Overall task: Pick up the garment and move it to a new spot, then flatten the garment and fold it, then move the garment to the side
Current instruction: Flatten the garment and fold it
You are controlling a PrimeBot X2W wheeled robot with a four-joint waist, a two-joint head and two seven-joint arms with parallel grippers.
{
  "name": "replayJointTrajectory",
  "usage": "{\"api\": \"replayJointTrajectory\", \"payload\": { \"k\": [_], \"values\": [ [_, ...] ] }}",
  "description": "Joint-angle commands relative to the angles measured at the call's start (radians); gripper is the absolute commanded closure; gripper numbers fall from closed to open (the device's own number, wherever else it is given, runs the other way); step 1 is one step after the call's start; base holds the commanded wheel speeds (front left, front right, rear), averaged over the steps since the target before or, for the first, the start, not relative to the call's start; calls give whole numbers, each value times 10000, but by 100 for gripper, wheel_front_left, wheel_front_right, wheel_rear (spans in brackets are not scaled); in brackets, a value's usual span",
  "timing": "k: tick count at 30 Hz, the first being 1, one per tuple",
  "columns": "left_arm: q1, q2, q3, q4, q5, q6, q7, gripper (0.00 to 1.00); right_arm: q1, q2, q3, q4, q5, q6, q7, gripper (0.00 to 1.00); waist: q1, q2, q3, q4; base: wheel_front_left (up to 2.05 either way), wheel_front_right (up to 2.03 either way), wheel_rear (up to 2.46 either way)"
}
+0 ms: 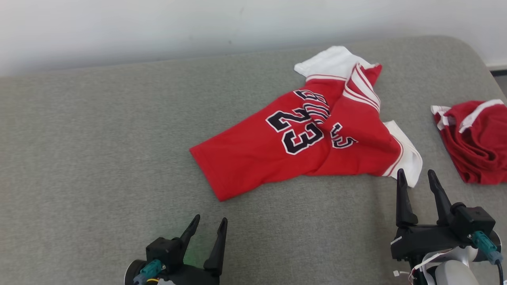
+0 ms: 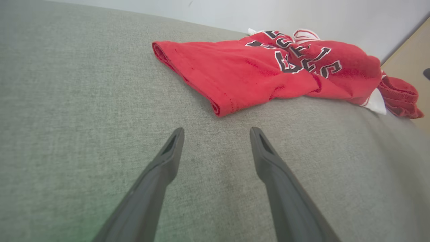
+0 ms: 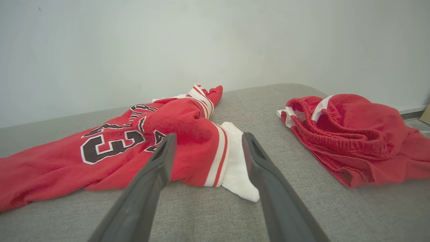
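Left gripper (image 1: 210,218): two long, dark, tapered fingers spread wide with nothing between them; positioned at the lower centre of the head view over bare surface (image 1: 99,158), a grey, finely woven fabric with a rounded far corner. In the left wrist view the same gripper (image 2: 217,129) points at the stitched hem corner of the jersey (image 2: 235,70), which lies near the fingertips but apart from them.

Right gripper (image 1: 416,171): fingers likewise spread wide and holding nothing; positioned at the lower right of the head view, tips at the edge of the jersey's white sleeve; contact cannot be determined. In the right wrist view this gripper (image 3: 210,134) frames the white sleeve and its red-and-white striped band.

Jersey (image 1: 245,162): soft red knit, black numerals outlined in white, white sleeves; crumpled and partly folded over itself at the centre right of the head view.

Shorts (image 1: 475,146): red, gathered elastic waistband, white trim; bunched at the right edge, apart from the jersey.
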Motion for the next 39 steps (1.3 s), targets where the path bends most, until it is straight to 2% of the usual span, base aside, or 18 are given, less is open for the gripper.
{"api": "replayJointTrajectory", "payload": {
  "k": [1, 12, 13, 14, 15, 16, 24, 27, 37, 39],
  "values": [
    [-286, 27, -57, 332, -172, 14, -32, 0, -133, -47, 52, 6, 92, -21, 5, 0, 0, 0, 426, -441, 0, 0, 0],
    [-969, 20, 97, 897, 1, 11, -29, 0, -357, -121, 62, 99, 232, -21, 4, 0, 0, 0, 894, -1072, 0, 0, 0],
    [-973, 19, 110, 889, -3, 11, -28, 5, -358, -111, 73, 103, 239, -21, 4, 0, 0, 0, 912, -1094, 0, 0, 0],
    [-976, 13, 110, 849, 33, 8, -23, 54, -360, -97, 76, 110, 251, -21, 4, 0, 0, 0, 927, -1113, 0, 0, 0],
    [-970, 10, 128, 815, 125, 8, -22, 69, -360, -83, 76, 107, 257, -21, 4, 0, 0, 0, 936, -1129, 0, 0, 0],
    [-953, 5, 122, 793, 195, 6, -22, 100, -359, -69, 78, 100, 257, -21, 4, 0, 0, 0, 941, -1136, 0, 0, 0],
    [-763, 55, 299, 60, 642, 12, -31, 100, -375, 24, 91, 118, 315, -21, 4, 0, 0, 0, 836, -938, 0, 0, 0],
    [-742, 89, 314, -612, 719, 12, -31, 100, -361, 71, 103, 158, 335, -21, 3, 0, 0, 0, 717, -798, 0, 0, 0],
    [-1287, 538, 208, -4962, 1302, 12, -31, 100, 60, 264, -115, 444, 363, -21, 4, 0, 0, 0, -268, -43, 0, 0, 0],
    [-1385, 622, 349, -5364, 1308, 12, -31, 100, 100, 300, -118, 471, 364, -21, 4, 0, 0, 0, -413, 63, 0, 0, 0]
  ]
}}
